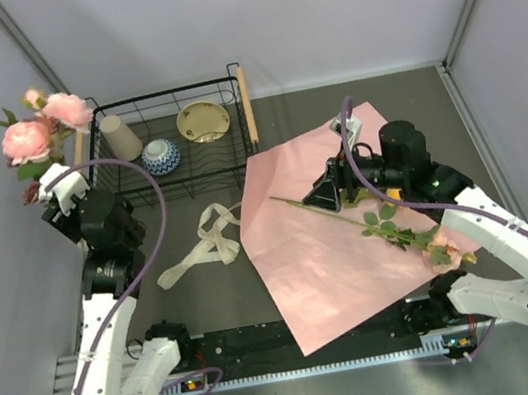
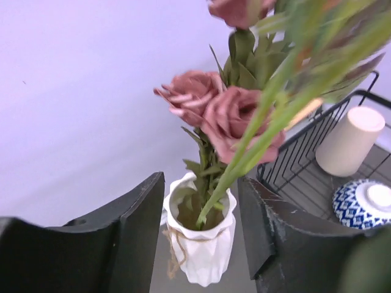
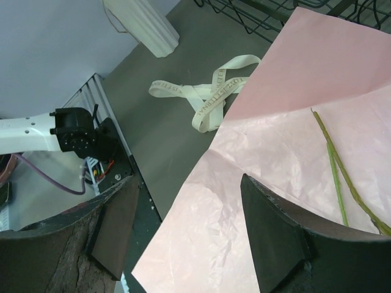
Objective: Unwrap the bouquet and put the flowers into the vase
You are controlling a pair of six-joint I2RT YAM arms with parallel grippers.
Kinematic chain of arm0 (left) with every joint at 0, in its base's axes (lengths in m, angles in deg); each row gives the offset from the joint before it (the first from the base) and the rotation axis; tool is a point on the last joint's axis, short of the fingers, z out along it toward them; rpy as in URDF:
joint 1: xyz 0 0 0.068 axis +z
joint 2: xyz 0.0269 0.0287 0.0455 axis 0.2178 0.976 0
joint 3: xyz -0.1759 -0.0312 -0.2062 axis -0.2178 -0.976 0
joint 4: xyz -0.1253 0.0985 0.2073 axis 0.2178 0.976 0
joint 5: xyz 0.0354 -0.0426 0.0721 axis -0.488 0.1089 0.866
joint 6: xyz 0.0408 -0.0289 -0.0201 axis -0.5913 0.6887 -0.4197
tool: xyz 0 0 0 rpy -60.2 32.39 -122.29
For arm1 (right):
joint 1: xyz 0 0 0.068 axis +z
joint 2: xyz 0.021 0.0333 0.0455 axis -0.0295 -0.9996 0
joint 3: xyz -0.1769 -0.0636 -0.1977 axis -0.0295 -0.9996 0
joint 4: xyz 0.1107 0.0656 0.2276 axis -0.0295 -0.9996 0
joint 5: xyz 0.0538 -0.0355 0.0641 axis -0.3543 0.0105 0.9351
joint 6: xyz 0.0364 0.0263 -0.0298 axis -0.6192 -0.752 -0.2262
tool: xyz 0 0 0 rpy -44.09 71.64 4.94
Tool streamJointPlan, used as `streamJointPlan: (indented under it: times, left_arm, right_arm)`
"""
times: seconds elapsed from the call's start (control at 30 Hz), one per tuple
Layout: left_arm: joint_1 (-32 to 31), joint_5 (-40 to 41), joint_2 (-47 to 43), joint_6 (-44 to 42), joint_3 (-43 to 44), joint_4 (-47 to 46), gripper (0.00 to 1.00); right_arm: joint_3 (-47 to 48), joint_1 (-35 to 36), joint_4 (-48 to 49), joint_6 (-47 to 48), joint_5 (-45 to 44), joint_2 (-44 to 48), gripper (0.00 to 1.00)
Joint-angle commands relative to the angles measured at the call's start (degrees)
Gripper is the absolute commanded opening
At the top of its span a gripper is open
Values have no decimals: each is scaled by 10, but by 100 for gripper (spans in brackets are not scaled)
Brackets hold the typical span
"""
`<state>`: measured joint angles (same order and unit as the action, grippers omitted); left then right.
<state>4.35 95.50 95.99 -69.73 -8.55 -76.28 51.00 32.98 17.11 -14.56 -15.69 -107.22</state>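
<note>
Top view: rose stems (image 1: 348, 216) lie on the spread paper (image 1: 310, 291), with my right gripper (image 1: 329, 192) over their bare ends.

Left wrist: the left gripper (image 2: 200, 186) has its jaws apart above the vase (image 2: 201, 250), where roses (image 2: 223, 113) stand. I'd draw straight back, clear of the blooms.

Right wrist: the fingers (image 3: 275, 244) are apart and empty. I'd straddle the stems squarely.

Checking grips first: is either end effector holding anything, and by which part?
Nothing is held. The left end effector is open above the vase; the right end effector is open over the paper.
</note>
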Motion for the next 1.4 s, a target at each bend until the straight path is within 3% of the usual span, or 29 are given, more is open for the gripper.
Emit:
streamJointPlan:
  times: [0.0, 0.33, 0.4, 0.57, 0.7, 0.8, 0.83, 0.93, 1.03, 1.1, 1.17, 1.2, 1.3, 1.37]
  left_arm:
    - [3, -11, -7, 15, 21, 62, 61]
    - [3, -84, -65, 38, 48, 135, 85]
    - [3, -150, -88, 41, 56, 141, 99]
    - [3, -289, -139, 54, 85, 136, 99]
    - [3, -521, -152, 35, 108, 86, 99]
    - [2, -753, -133, 44, 126, 61, 99]
    - [2, -881, -128, 50, 128, 36, 99]
    - [1, -1063, -94, 138, 118, -62, 99]
    - [-9, -1143, -42, 212, 106, -140, 99]
    - [-34, -1142, -6, 251, 97, -153, 99]
    - [-112, -1077, 19, 207, 99, -115, 99]
    - [-184, -1051, 26, 178, 101, -99, 99]
    - [-300, -942, 63, 97, 114, -56, 99]
    - [-329, -912, 99, 85, 126, -50, 98]
  right_arm:
    - [1, 4, 28, -1, 11, 0, 69]
    - [3, 4, 33, -6, 13, -12, 69]
    - [5, 4, 34, -11, 14, -16, 69]
    - [12, 4, 35, -21, 13, -33, 69]
    - [13, 4, 40, -33, 3, -42, 69]
    - [14, 4, 40, -44, -9, -50, 68]
    - [14, 4, 39, -47, -13, -51, 68]
    - [11, 4, 38, -61, -39, -52, 68]
    - [6, 4, 20, -99, -131, -47, 68]
    - [-5, 3, 5, -147, -232, -42, 68]
    - [-30, -4, -1, -198, -272, -31, 68]
    - [-40, -9, -1, -219, -294, -29, 68]
    - [-87, -49, -4, -320, -302, -17, 65]
    - [-134, -92, -20, -409, -299, -14, 62]
